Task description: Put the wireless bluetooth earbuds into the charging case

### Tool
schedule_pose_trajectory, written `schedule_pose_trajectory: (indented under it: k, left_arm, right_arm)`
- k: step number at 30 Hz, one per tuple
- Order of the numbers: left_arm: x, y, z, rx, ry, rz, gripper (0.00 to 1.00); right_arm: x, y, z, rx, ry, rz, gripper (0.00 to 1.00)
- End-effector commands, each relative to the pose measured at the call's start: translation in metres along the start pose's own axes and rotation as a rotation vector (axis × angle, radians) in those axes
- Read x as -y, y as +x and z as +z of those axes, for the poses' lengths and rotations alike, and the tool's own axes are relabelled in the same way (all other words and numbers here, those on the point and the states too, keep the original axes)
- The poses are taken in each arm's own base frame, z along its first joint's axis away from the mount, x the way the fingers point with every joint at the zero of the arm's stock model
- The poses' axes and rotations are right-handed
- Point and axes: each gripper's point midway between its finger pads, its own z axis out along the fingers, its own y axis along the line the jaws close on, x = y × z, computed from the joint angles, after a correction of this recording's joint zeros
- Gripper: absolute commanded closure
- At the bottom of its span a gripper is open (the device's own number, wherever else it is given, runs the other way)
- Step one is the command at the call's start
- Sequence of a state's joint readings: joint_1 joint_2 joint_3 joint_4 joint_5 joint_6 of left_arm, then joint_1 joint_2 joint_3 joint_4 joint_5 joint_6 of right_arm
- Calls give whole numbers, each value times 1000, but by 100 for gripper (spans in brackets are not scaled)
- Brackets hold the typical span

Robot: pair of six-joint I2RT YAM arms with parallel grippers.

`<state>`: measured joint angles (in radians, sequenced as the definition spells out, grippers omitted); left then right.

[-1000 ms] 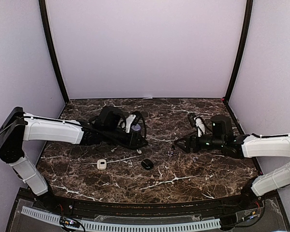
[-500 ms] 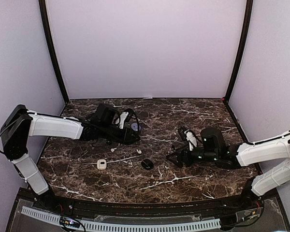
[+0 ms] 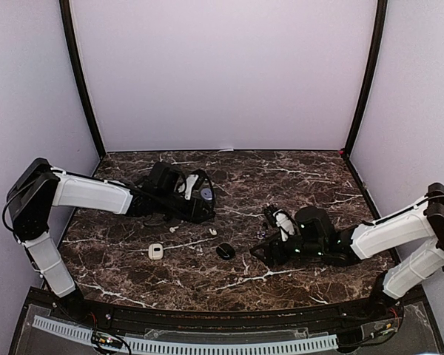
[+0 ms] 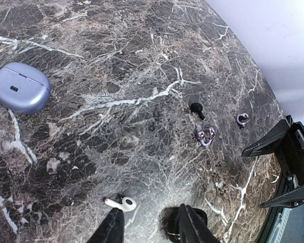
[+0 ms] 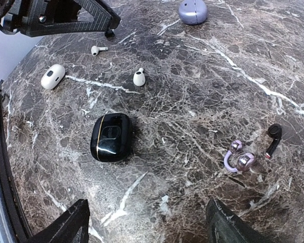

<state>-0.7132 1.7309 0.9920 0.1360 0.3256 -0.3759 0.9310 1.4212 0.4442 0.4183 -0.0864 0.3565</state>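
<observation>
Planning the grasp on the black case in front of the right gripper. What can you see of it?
The black case is a small rounded pebble with a glossy, plastic-looking shell, a thin gold line along one side and a faint oval outline on top. It looks closed and lies flat on the marble table, a little ahead of the open right gripper. Nothing touches it; a white earbud lies apart, beyond it.

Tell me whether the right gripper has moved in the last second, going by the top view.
Yes. The right gripper has slid left and toward the near edge, closing in on the black case, which stayed put.
</observation>
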Motion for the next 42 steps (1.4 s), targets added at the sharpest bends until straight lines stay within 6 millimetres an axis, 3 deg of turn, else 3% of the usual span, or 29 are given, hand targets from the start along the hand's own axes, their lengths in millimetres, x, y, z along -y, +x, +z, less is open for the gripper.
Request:
schedule_pose_trajectory:
  k: [1, 17, 27, 36, 42]
  left_arm:
    - [-3, -3, 2, 14, 12, 12, 55]
    - [-20, 1, 23, -27, -6, 1, 49]
    - [-23, 6, 48, -104, 30, -7, 53]
    - [-13, 16, 40, -118, 89, 11, 54]
    - [-14, 18, 27, -96, 61, 17, 54]
  right_arm:
    - [-3, -1, 3, 27, 8, -33, 22]
    - [-7, 12, 16, -4, 8, -62, 23]
    - [-14, 8, 32, -20, -2, -98, 26]
    - [-35, 15, 59, -54, 36, -222, 23]
    - [-31, 18, 75, -65, 114, -237, 21]
